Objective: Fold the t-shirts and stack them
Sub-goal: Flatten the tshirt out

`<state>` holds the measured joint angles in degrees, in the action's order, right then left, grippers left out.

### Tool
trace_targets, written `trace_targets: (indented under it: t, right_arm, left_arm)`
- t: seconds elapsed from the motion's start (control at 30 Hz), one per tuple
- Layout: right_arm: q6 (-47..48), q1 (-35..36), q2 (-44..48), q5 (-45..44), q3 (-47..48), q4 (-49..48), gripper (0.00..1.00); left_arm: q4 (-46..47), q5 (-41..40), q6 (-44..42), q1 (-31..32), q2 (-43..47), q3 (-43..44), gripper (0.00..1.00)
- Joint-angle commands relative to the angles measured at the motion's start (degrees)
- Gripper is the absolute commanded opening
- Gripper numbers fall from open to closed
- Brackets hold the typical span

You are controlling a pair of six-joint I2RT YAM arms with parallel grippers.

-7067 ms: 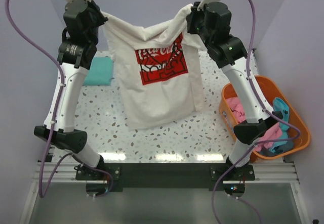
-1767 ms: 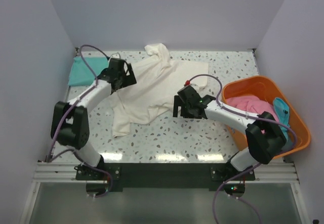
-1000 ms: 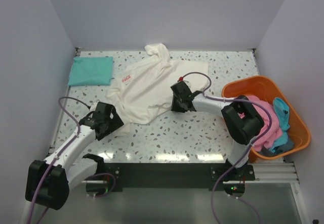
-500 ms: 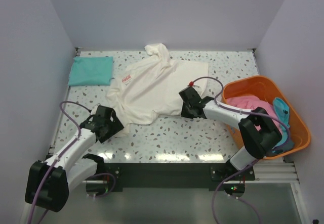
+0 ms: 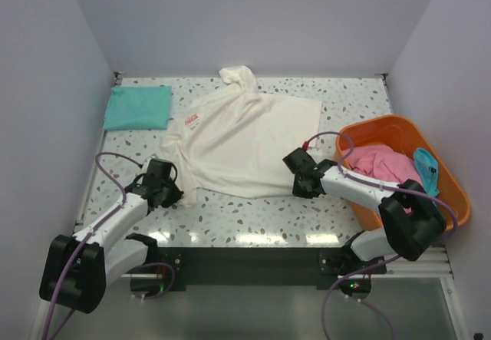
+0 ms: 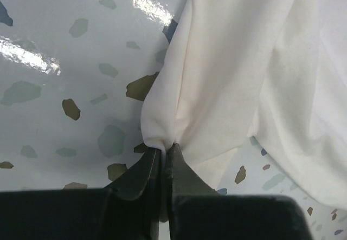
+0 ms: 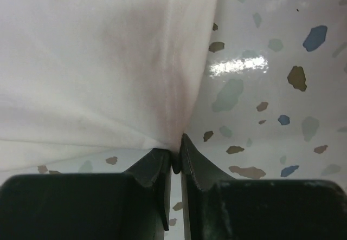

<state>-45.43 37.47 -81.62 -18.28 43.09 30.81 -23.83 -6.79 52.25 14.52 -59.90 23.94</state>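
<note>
The large cream t-shirt (image 5: 242, 136) lies spread on the speckled table, small red chest text up near its far left. My left gripper (image 5: 170, 193) is shut on its near left corner (image 6: 162, 137). My right gripper (image 5: 294, 180) is shut on its near right corner (image 7: 172, 142). Both hold the cloth low at the table surface. A folded teal t-shirt (image 5: 138, 107) lies at the far left. Pink (image 5: 374, 161) and blue (image 5: 426, 170) shirts lie in the orange basket.
The orange plastic basket (image 5: 454, 202) stands at the right edge of the table, close beside my right arm. Walls close in the table at the back and on both sides.
The right gripper has pulled the cream shirt's near edge toward the front; it moved right and forward, spreading the shirt flatter and wider. The right side of the shirt is now unfolded.
</note>
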Motion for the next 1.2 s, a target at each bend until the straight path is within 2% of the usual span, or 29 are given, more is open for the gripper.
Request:
trace_targets:
  t: [0.0,0.17,0.3,0.4,0.57,0.63,0.67,0.7,0.77,0.87,0.93,1.03,1.17]
  right_arm:
    - [-1.6,-0.1,2.0,-3.6,-0.8,4.3,0.11]
    - [-1.3,-0.1,6.0,-4.9,-1.2,6.3,0.02]
    - [0.2,-0.1,9.6,-6.5,0.9,9.3,0.02]
    - [1.6,-0.1,11.4,-5.5,1.4,9.5,0.07]
    - [-0.3,-0.1,10.9,-1.2,-1.6,9.2,0.14]
    - [-1.7,-0.1,10.1,-1.1,-3.4,10.1,0.27]
    - [-4.5,-0.1,9.9,-2.0,-3.6,13.4,0.5]
    - [-5.5,-0.1,9.8,-3.7,-3.5,15.1,0.57]
    - [-7.9,-0.1,10.8,-5.5,-3.5,18.4,0.61]
    - [-9.3,-0.1,13.7,-8.8,-3.5,22.3,0.6]
    - [-7.9,-0.1,14.7,-6.7,-3.6,20.9,0.6]
    - [-5.6,-0.1,16.3,-0.5,-4.7,14.0,0.6]
    - [-3.6,-0.1,15.6,3.9,-6.1,5.4,0.52]
  left_arm:
    - [-3.9,0.1,0.1,0.0,1.6,-1.6,0.0]
    - [-9.4,-3.4,-0.3,-0.1,8.4,1.9,0.0]
    - [-13.3,-6.0,-2.0,0.0,11.8,6.2,0.0]
    - [-14.2,-6.3,-2.9,-0.1,13.2,8.8,0.0]
    - [-13.9,-6.0,-2.5,-0.1,13.3,6.7,0.0]
    - [-13.8,-6.1,-1.7,0.0,13.0,6.4,0.0]
    - [-13.8,-6.7,-1.3,-0.1,12.4,6.4,0.0]
    - [-14.0,-7.1,-1.1,-0.1,12.3,6.4,0.0]
    - [-14.2,-8.2,-0.8,-0.1,11.8,6.5,0.0]
    - [-14.0,-8.9,-0.5,-0.1,11.6,6.5,0.0]
    - [-13.8,-9.0,-0.4,-0.1,11.5,6.4,0.0]
    - [-13.6,-8.9,-0.5,-0.1,11.2,6.3,0.0]
    - [-13.3,-8.9,-1.0,0.0,11.3,6.4,0.0]
